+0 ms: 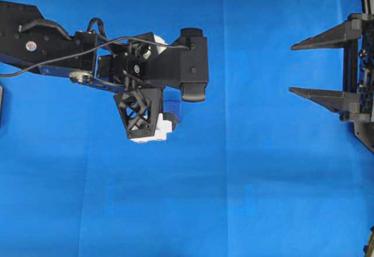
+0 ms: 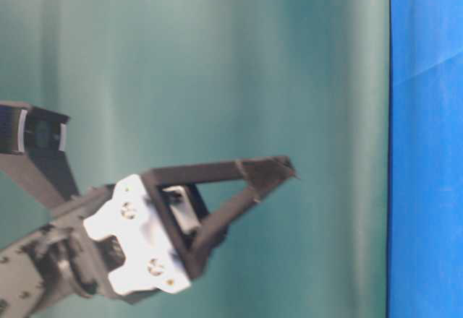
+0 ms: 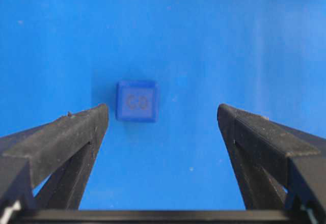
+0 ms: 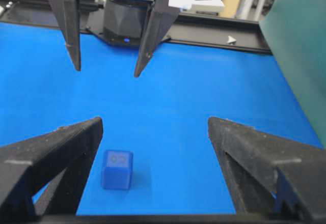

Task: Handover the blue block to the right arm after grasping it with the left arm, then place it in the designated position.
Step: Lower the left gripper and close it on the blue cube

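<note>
One blue block (image 3: 136,101) on the cloth; two pincers, left (image 3: 163,113) and right (image 1: 297,69), both spread apart

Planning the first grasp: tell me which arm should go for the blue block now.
Left. The left gripper is open right over the blue block, which lies untouched just beyond its fingertips. The right gripper is open too, but far off at the edge of the overhead view.

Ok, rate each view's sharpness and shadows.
Overhead: crisp, even light on the cloth. Table-level: the left gripper is soft and hazy. Left wrist: the blue block is fairly sharp, with a faint shadow. Right wrist: the block's soft shadow falls rightward; the background is defocused.
</note>
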